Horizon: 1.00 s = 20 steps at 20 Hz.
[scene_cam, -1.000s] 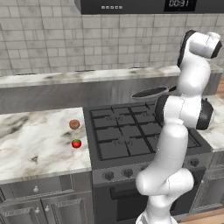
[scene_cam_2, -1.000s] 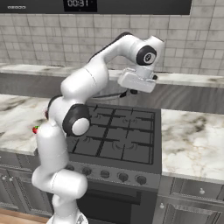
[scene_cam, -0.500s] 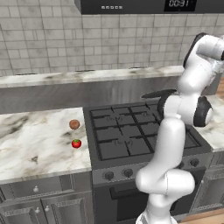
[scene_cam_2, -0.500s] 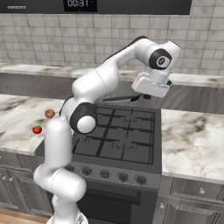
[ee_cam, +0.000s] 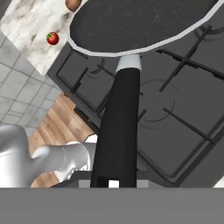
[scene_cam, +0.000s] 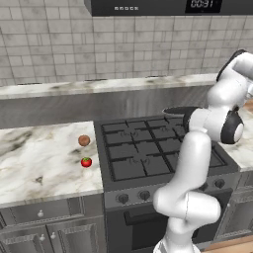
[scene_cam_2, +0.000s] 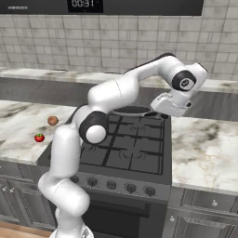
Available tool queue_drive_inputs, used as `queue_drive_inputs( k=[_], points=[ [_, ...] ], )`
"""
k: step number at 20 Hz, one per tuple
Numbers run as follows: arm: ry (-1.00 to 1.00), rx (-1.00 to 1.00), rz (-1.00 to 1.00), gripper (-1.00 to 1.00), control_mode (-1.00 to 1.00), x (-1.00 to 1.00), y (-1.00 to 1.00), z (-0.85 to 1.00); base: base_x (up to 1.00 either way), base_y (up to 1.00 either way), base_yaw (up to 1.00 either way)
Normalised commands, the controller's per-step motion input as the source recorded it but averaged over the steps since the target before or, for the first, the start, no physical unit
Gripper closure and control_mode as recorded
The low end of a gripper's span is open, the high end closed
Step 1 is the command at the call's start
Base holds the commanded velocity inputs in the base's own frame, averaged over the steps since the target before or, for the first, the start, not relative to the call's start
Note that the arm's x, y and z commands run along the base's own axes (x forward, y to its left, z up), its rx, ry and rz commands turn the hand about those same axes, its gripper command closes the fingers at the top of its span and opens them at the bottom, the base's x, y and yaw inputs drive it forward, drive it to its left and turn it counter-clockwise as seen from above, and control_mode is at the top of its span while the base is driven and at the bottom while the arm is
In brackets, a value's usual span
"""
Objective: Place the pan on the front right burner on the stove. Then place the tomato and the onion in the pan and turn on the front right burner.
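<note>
I hold the black pan (ee_cam: pixel 144 24) by its long handle, with my gripper (ee_cam: pixel 114 183) shut on the handle's end. The pan (scene_cam_2: pixel 131 110) hangs level just above the back right of the stove (scene_cam_2: pixel 122 173), with the gripper (scene_cam_2: pixel 158 113) at its right side. From the left base view, the pan (scene_cam: pixel 177 109) peeks out behind my arm. The front right burner (scene_cam_2: pixel 145 160) lies bare in front of the pan. The red tomato (scene_cam: pixel 86 161) and the brown onion (scene_cam: pixel 84 140) rest on the marble counter left of the stove, also seen as tomato (ee_cam: pixel 52 38) and onion (ee_cam: pixel 72 3).
Marble counter (scene_cam: pixel 34 158) lies left of the stove and more counter (scene_cam_2: pixel 204 148) to its right. A row of knobs (scene_cam_2: pixel 130 188) runs along the stove front. A hood with a clock (scene_cam_2: pixel 83 4) hangs above. A raised ledge (scene_cam: pixel 74 89) backs the counter.
My arm has swung right and lowered, carrying the pan from above the stove's back middle to just over its back right. Tomato and onion have not moved.
</note>
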Motion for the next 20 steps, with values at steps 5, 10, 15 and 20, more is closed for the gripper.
queue_drive_inputs(
  k=[5,10,15,20],
  points=[
    [-0.11,0.03,0.0,1.0,-1.0,-0.13,0.0,-0.33,0.0,0.0,0.0],
    [-0.1,0.02,0.0,1.0,-1.0,-0.18,0.0,-0.31,0.0,0.0,0.0],
    [-0.06,0.0,0.0,1.0,-1.0,-0.23,0.0,-0.3,0.0,0.0,0.0],
    [-0.01,0.0,0.0,1.0,-1.0,-0.12,0.0,-0.36,0.0,0.0,0.0]
  ],
)
